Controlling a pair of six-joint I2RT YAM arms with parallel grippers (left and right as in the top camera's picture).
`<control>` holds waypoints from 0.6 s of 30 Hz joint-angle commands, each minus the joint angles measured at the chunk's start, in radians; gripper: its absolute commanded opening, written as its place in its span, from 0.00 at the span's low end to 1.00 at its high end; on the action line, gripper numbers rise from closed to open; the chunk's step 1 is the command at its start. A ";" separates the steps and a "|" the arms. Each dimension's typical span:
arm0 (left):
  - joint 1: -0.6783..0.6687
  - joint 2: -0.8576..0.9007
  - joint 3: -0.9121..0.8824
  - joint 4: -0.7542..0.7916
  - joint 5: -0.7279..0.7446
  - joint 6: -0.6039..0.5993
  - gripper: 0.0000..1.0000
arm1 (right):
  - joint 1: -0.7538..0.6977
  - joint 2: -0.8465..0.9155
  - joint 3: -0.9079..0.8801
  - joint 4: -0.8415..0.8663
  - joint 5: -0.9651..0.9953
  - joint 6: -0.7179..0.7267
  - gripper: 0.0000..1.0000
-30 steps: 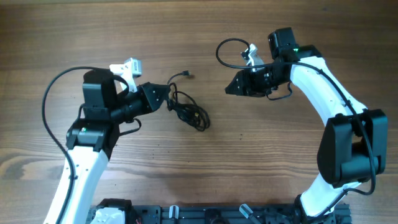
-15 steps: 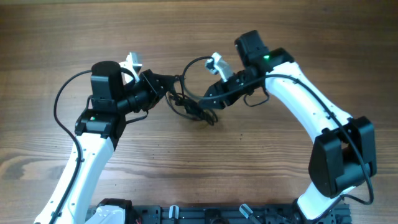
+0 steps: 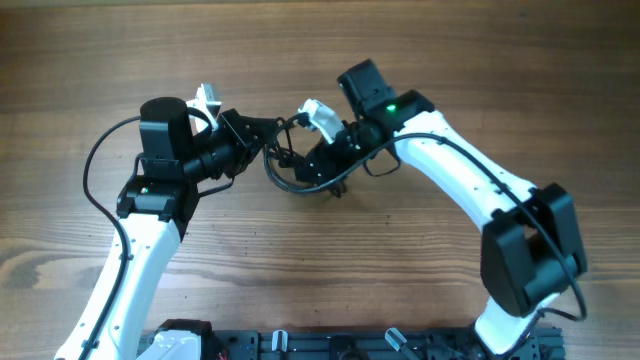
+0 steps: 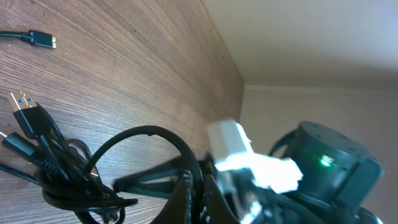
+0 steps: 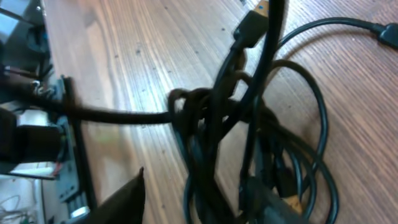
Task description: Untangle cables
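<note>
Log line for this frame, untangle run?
left gripper: shut on cables | right gripper: open, straddling cables | cables: knotted

We can't read any text, label, brand, number or sign in any of the three views. No markings are legible anywhere.

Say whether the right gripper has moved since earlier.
Yes. Overhead, against the brown wooden table, the right gripper moved toward the picture's left, reaching the tangle of thin black cables.
</note>
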 commanded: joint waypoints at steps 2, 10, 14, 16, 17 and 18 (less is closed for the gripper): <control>0.006 0.000 0.021 0.010 0.026 -0.011 0.04 | -0.001 0.054 0.014 0.065 0.126 0.141 0.24; 0.015 0.002 0.021 -0.165 -0.301 0.069 0.04 | -0.035 -0.057 0.044 0.082 0.047 0.265 0.04; 0.015 0.002 0.021 -0.316 -0.623 0.069 0.04 | -0.086 -0.215 0.044 0.067 0.014 0.316 0.04; 0.015 0.002 0.021 -0.349 -0.679 0.069 0.04 | -0.123 -0.282 0.044 0.057 0.009 0.341 0.04; 0.015 0.002 0.021 -0.365 -0.708 0.069 0.04 | -0.151 -0.311 0.044 0.053 -0.010 0.361 0.04; 0.015 0.002 0.021 -0.381 -0.739 0.069 0.04 | -0.173 -0.326 0.044 0.050 -0.031 0.369 0.04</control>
